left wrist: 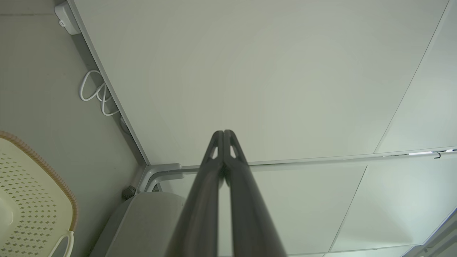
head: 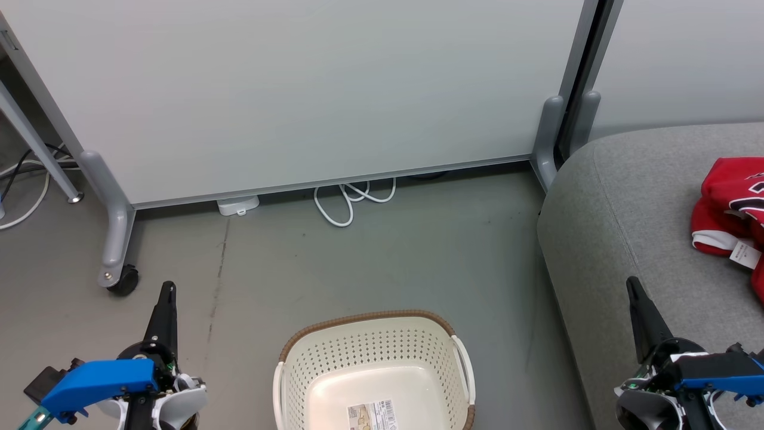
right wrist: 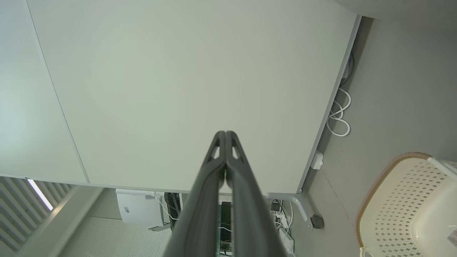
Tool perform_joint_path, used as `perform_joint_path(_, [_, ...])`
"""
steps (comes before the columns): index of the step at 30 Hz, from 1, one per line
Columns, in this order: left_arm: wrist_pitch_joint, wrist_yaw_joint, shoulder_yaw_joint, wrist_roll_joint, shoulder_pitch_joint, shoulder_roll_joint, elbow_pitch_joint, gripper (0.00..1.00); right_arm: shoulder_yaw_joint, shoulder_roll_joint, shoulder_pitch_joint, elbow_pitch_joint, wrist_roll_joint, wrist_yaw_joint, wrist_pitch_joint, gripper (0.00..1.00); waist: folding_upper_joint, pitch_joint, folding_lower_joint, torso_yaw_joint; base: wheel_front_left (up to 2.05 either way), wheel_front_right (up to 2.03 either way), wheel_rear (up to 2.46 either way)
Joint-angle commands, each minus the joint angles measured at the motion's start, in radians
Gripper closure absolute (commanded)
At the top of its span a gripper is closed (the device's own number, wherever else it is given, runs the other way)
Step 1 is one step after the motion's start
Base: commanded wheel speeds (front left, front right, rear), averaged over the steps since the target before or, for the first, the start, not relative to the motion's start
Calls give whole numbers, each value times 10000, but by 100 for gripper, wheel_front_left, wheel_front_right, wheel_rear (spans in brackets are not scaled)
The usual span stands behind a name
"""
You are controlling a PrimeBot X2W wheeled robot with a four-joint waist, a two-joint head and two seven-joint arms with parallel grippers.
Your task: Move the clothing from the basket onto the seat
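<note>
Nearest me in the head view, at 8 o'clock, the left jaws are pressed together, their fingers [head: 163, 318] pointing towards 12 and holding nothing. At 4 o'clock the right jaws are pressed together too, fingers [head: 644, 322] tilted slightly towards 11, hanging over the near edge of the seat [head: 627, 209] and gripping nothing. Both wrist views show the fingertips meeting.

Between the two arms, at 6 o'clock, the basket [head: 370, 346] stands upright on the floor [head: 358, 257], cut off by the bottom edge. In it I see its smooth cream base and a label [head: 371, 415] stuck flat on that base.

At 3 o'clock of the basket, just beside it, is the seat. The clothing [head: 728, 203] lies on top of the seat at its far right, crumpled, running out of the picture's edge, well apart from the basket. It has white trim and dark lettering, and a white tag [head: 745, 255] hangs at its near side.

Farther off, at 12 o'clock of the basket, a white cable [head: 346, 206] loops on the floor under the panel [head: 298, 89]. A small white box [head: 239, 205] sits at 11. The panel's caster [head: 124, 279] stands at 10.
</note>
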State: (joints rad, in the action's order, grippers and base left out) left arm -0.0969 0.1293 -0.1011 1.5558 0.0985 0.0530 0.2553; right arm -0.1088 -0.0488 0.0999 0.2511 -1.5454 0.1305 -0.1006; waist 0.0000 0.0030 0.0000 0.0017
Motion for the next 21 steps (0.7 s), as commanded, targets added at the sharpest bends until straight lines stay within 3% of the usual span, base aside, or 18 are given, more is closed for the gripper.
perform_joint_path(1, [-72,23,-68,109,131,-1,-72,100,-35,-25,134,-63,-159,4,-54,100,0,0,0,-1,0,0,0])
perform_joint_path(21, [-219,25,-172,575,145,-38,-137,100,-67,-26,146,-85,-686,4,-167,100,0,1,0,-17,0,0,0])
